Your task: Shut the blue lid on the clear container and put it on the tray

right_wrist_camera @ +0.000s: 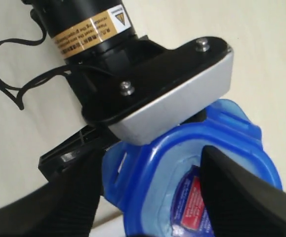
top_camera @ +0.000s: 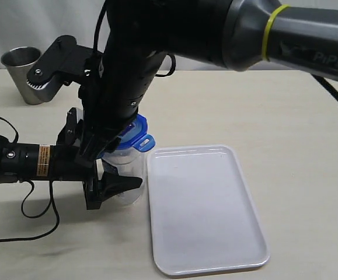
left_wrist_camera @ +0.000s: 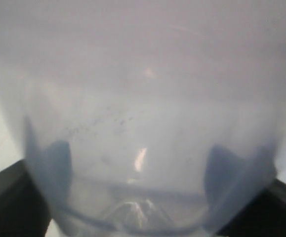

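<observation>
Two pincers noted: left gripper (left_wrist_camera: 143,202) clamps the clear container (top_camera: 131,166); right gripper (right_wrist_camera: 152,163), fingers spread, straddles the blue lid (right_wrist_camera: 231,128) resting atop it. Contents indiscernible. Tray (top_camera: 204,210) just beside.

Plain beige table (top_camera: 285,116) here. Sitting right on it: a white tray (top_camera: 239,175) up front, the clear container (top_camera: 126,160) just beside its left edge, a steel cup (top_camera: 20,64) back left, and a black cable (top_camera: 17,238) trailing along the left.

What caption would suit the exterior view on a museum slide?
Left gripper grips the clear container beside the tray, with the open right gripper over the blue lid on top.
</observation>
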Motion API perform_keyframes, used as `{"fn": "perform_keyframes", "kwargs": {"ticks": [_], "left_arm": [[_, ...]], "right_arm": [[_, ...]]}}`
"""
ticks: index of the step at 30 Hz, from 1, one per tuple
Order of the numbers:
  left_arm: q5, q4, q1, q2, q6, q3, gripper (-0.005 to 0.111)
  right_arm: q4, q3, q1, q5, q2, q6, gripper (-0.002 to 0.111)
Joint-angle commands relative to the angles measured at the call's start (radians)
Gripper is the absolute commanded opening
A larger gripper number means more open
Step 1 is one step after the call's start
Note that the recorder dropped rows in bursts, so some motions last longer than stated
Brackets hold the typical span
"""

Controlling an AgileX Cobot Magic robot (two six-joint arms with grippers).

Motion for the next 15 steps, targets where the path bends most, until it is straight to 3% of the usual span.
{"fn": "perform_keyframes", "kwargs": {"ticks": [1, 5, 15], "left_arm": [[0.078, -0.028, 0.001, 0.006, -0.005, -0.002, 0.000], [0.078, -0.031, 0.001, 0.006, -0.005, -0.002, 0.000], [0.071, -0.037, 0.001, 0.006, -0.005, -0.002, 0.000]], "right_arm": [[-0.112, 0.027, 0.041, -0.010, -0.002, 0.120, 0.056], [-0.259, 0.037, 0.057, 0.006, -0.002, 0.243, 0.056], [-0.316, 0.130, 0.058, -0.041, -0.002, 0.265, 0.056]]}}
